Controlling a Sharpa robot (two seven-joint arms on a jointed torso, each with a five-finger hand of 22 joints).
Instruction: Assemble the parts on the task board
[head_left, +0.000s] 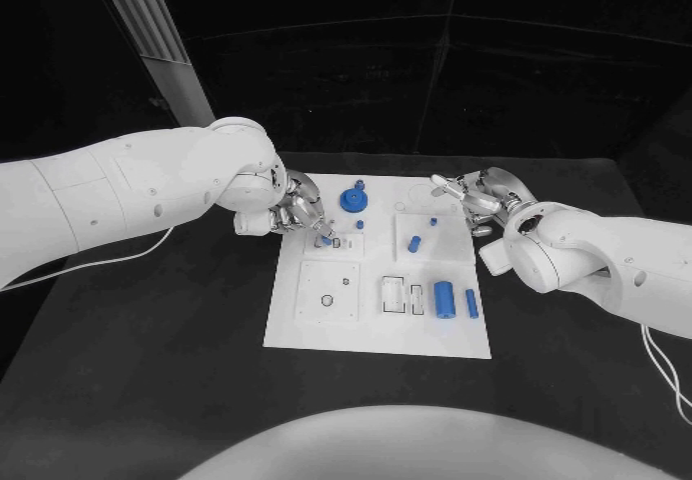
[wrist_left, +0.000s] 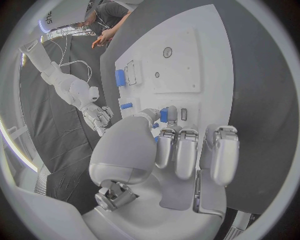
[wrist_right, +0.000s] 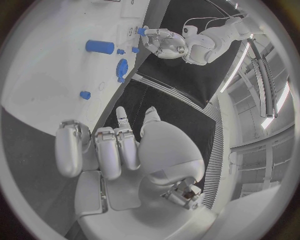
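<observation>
My left hand (head_left: 293, 213) pinches a small blue peg (wrist_left: 164, 115) over the white task board (head_left: 325, 335), centre frame (blue gear (head_left: 353, 200) nearby). My right hand (head_left: 476, 198) hovers spread above the black table (head_left: 144, 350).

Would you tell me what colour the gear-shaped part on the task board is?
Blue; the gear-shaped part shows best in the head view, on the white task board.

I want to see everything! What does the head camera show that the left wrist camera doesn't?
Head camera only: the blue gear on the white board. Left wrist camera only: a close look at the small blue piece pinched by the left robot hand. Both: the board and the right robot hand, which holds nothing.
</observation>
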